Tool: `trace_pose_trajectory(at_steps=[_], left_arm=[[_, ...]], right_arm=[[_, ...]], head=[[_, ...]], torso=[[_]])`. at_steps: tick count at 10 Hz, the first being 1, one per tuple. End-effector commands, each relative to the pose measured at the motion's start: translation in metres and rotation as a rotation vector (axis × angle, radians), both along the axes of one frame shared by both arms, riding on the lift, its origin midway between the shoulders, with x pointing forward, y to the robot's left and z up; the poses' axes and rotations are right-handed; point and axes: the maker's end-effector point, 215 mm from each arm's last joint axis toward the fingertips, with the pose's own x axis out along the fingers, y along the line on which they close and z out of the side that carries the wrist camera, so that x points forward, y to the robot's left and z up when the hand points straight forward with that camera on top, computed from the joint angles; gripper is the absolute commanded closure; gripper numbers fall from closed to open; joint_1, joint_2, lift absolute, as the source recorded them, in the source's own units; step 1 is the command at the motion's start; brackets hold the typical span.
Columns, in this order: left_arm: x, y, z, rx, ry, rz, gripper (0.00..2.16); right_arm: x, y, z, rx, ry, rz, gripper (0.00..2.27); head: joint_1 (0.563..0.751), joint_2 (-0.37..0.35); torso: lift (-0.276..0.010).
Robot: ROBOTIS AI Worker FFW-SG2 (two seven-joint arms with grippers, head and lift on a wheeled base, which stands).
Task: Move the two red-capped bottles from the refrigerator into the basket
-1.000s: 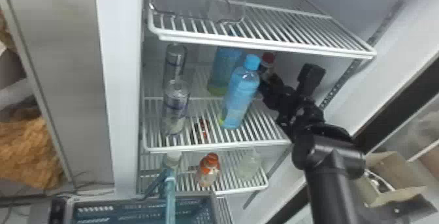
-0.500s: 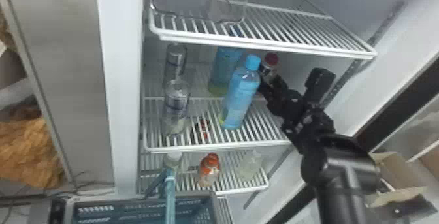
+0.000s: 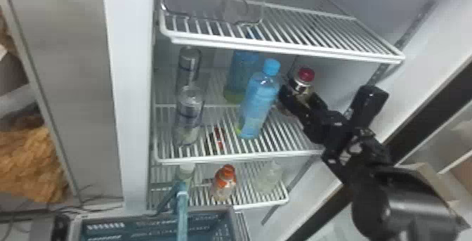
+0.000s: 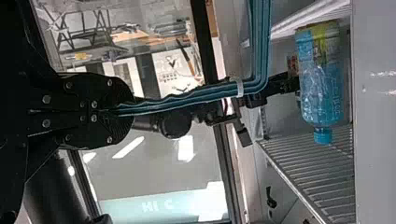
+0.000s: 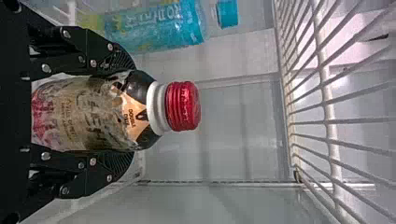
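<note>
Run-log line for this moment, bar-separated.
right gripper: closed on red-capped bottle | place: beside blue-capped bottle, in refrigerator | left gripper: closed on basket handle

Shop-like spot, open refrigerator (image 3: 131, 82), wire shelves (image 3: 288, 49), bottled drinks (image 3: 258, 106)
</note>
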Motion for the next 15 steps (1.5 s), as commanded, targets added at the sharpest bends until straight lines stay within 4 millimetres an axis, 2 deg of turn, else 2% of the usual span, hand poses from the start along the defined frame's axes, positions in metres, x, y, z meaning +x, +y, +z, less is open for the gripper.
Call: trace_pose_trajectory(at_steps=[1, 5, 9, 11, 13, 15], left_arm=[[0.0, 0.001, -0.001, 0.002, 0.001, -0.001, 1.2], [-0.005, 0.002, -0.005, 0.012, 0.01, -0.011, 1.2], [-0.009, 0.004, -0.009, 0.024, 0.022, -0.019, 1.2], [-0.013, 0.005, -0.011, 0.03, 0.03, -0.024, 1.2], [-0.014, 0.006, -0.014, 0.036, 0.037, -0.025, 1.2], [-0.014, 0.009, -0.015, 0.04, 0.04, -0.02, 1.2]], right_arm=[[-0.018, 0.006, 0.0, 0.003, 0.013, 0.011, 1.28], [-0.068, 0.005, 0.001, -0.032, 0.058, 0.004, 1.28], [-0.107, 0.017, 0.001, -0.029, 0.102, 0.022, 1.28], [-0.129, 0.01, 0.002, -0.05, 0.136, 0.004, 1.28], [-0.154, 0.004, -0.003, -0.064, 0.187, -0.013, 1.28], [-0.185, 0.013, -0.014, -0.057, 0.262, 0.007, 1.28]], head=[[0.695, -0.35], [0.695, -0.35], [0.695, -0.35], [0.695, -0.35], [0.695, -0.35], [0.695, -0.35]], torso=[[0.0], [0.0], [0.0], [0.0], [0.0], [0.0]])
